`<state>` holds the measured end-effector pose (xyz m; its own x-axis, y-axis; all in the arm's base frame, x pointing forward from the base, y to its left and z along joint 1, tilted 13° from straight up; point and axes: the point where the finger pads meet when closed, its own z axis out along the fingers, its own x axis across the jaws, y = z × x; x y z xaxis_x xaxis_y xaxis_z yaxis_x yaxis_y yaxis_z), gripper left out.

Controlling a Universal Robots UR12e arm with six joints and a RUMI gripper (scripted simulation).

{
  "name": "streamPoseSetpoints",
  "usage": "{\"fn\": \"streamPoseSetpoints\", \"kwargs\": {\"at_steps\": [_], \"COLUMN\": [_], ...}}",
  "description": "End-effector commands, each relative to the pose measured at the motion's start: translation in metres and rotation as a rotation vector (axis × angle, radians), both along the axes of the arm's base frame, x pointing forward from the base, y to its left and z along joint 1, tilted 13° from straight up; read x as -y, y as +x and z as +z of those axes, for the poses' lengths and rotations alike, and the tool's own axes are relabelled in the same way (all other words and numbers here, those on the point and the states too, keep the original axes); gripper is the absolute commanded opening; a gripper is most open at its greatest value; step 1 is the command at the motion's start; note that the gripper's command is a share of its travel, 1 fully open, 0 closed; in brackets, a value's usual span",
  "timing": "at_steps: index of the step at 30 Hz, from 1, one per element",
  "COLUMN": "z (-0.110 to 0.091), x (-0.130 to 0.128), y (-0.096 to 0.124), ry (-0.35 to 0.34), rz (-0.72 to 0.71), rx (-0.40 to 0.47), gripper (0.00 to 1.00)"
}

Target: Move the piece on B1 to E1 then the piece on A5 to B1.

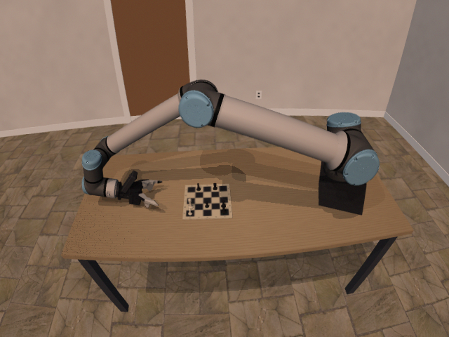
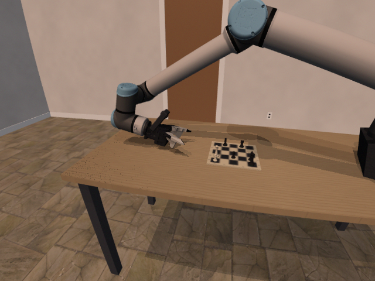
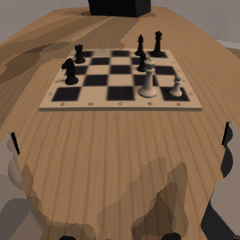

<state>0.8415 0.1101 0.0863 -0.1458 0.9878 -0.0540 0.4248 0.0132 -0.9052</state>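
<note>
A small chessboard lies on the wooden table. In the wrist view a tall white piece stands on B1, with a white pawn on A1 to its right. A black queen stands on A5, with a black bishop beside it on B5. The dark square E1 is empty. My gripper is open and empty. It hangs low over the table, level, a short way off the board's row-1 edge, pointing at the board.
A black pawn stands mid-board in the B file. A black knight and a black rook stand in the E file. The arm's black base block stands beyond the board's far edge.
</note>
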Motion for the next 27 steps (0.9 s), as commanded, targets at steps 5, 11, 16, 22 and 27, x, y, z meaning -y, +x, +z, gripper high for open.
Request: {"fn": "streamPoseSetpoints", "kwargs": {"at_steps": [5, 11, 16, 22, 27], "z": [0.001, 0.001, 0.001, 0.004, 0.014], "x": [0.0, 0.0, 0.0, 0.0, -0.001], "y": [0.0, 0.0, 0.0, 0.0, -0.002], "ry": [0.0, 0.0, 0.0, 0.0, 0.0], "rz": [0.0, 0.0, 0.0, 0.0, 0.0], "rx": [0.002, 0.002, 0.002, 0.002, 0.002], "gripper": [1.0, 1.0, 1.0, 1.0, 1.0]}}
